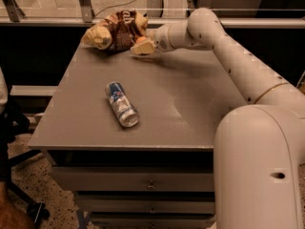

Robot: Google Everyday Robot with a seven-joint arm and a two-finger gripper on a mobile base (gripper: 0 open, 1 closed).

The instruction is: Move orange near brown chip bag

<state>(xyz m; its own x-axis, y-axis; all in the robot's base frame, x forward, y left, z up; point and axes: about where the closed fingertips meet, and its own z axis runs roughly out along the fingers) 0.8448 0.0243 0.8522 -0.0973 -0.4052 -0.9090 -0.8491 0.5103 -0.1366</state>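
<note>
The brown chip bag (114, 30) lies crumpled at the far left corner of the grey table (190, 104). It is dark brown with pale yellow ends. My gripper (143, 45) reaches in from the right and sits low over the table, right against the bag's right end. The orange (140, 39) shows between the pale fingers (144, 48), which are opening around it. The orange is beside the bag, nearly touching it. I cannot tell whether the orange rests on the table.
A blue-and-silver drink can (122, 104) lies on its side near the table's middle left. My arm (228, 56) crosses the table's far right. A glass railing (86, 4) runs behind the table. Drawers (143, 185) sit below the front edge.
</note>
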